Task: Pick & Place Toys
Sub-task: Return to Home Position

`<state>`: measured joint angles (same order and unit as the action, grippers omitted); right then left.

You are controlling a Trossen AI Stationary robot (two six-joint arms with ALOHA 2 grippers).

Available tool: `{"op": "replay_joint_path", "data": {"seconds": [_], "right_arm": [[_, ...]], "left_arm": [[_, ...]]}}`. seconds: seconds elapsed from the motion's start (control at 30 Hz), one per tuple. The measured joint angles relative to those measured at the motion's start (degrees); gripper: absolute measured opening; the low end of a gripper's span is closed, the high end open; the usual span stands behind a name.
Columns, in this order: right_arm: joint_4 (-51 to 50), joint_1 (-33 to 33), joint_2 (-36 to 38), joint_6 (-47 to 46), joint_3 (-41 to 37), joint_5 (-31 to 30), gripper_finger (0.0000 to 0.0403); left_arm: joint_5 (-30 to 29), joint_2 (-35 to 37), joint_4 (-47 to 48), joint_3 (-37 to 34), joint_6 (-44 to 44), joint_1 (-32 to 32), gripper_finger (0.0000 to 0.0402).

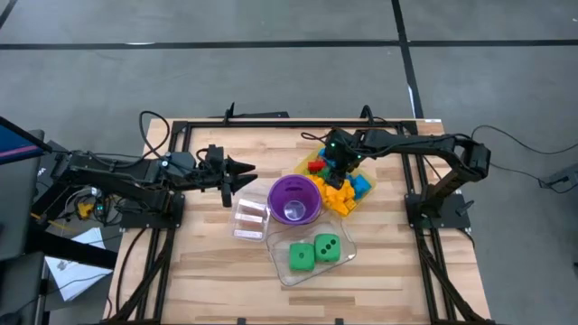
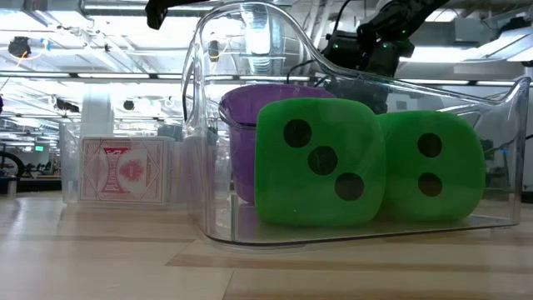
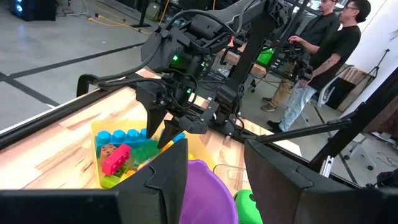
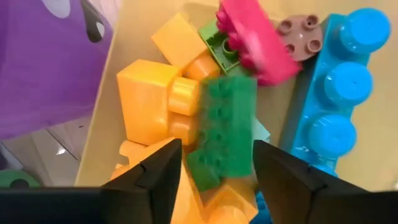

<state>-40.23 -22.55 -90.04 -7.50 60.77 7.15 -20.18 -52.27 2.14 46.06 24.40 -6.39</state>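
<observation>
The right end effector (image 4: 217, 163) hangs with its fingers spread just above a green studded plastic brick (image 4: 225, 127). The brick sits among other coloured plastic bricks (image 4: 146, 99) in the yellow translucent tray (image 4: 101, 134). Farther off, the left end effector (image 1: 242, 174), fingers likewise apart, hovers over the bench (image 1: 208, 271) beside the purple round cup (image 1: 293, 197).

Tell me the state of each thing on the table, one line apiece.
left gripper, jaws open, empty, near the purple cup
right gripper, jaws open, above the yellow tray
purple cup, upright
green dice, both resting inside the clear tub
yellow tray, holding piled bricks
card deck, upright in small clear box
</observation>
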Motion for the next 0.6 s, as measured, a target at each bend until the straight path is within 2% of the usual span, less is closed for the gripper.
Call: {"op": "replay_joint_path", "data": {"seconds": [0.2, 0.33, 0.43, 0.6], "right_arm": [[0.02, 0.01, 0.0, -0.03, 0.0, 0.68, 0.0226], [-0.48, 0.0, 1.0, -0.31, -0.04, 0.74, 0.0239], [-1.31, 0.01, 4.22, -1.11, -0.04, 0.68, 0.0238], [-2.76, -0.19, 14.07, -2.3, -0.04, -2.41, 0.0227]], "left_arm": [[0.0, 0.0, 0.01, 0.0, -0.02, 0.0, 0.0154], [0.0, 0.0, 0.04, 0.0, -0.13, 0.0, 0.0154], [-0.46, 0.04, 0.57, 0.0, -1.14, 0.0, 0.0154], [-5.53, 0.15, 3.01, 0.0, -3.44, -0.02, 0.0154]]}}
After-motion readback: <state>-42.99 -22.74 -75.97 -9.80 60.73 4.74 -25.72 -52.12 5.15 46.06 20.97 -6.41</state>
